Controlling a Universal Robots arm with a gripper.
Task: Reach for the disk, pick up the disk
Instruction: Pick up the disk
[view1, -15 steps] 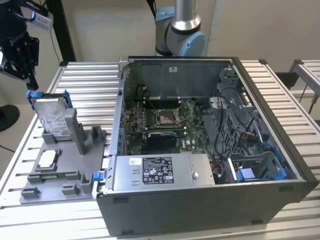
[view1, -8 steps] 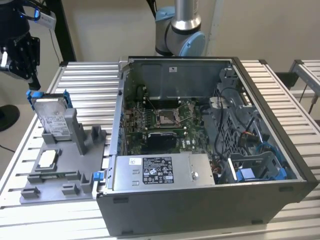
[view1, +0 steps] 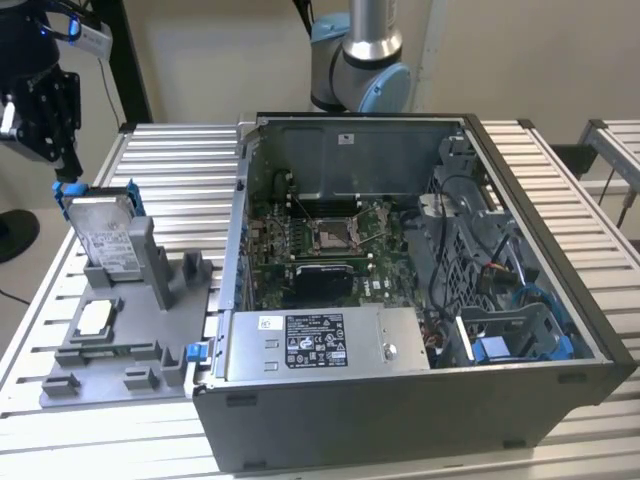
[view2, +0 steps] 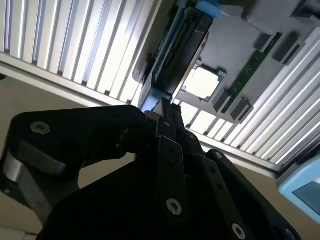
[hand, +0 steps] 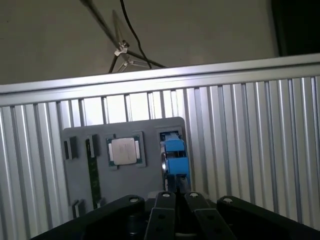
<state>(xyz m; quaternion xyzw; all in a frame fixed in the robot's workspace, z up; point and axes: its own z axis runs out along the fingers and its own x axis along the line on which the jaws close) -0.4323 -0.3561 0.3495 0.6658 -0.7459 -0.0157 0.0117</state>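
One disk (view1: 102, 235) is standing on edge in the grey fixture (view1: 130, 348), at the exterior view's upper left. The gripper (view1: 68, 172) is hanging at its top blue rail (view1: 66, 190), possibly touching; can't tell if it's open or clamped. I'm judging the disk rigid, fairly heavy and shock-sensitive, so taking it across the rails near the top. The square chip (view1: 93, 318) is lying just below, and the open computer case (view1: 400, 420) is sitting clear at the exterior view's right.
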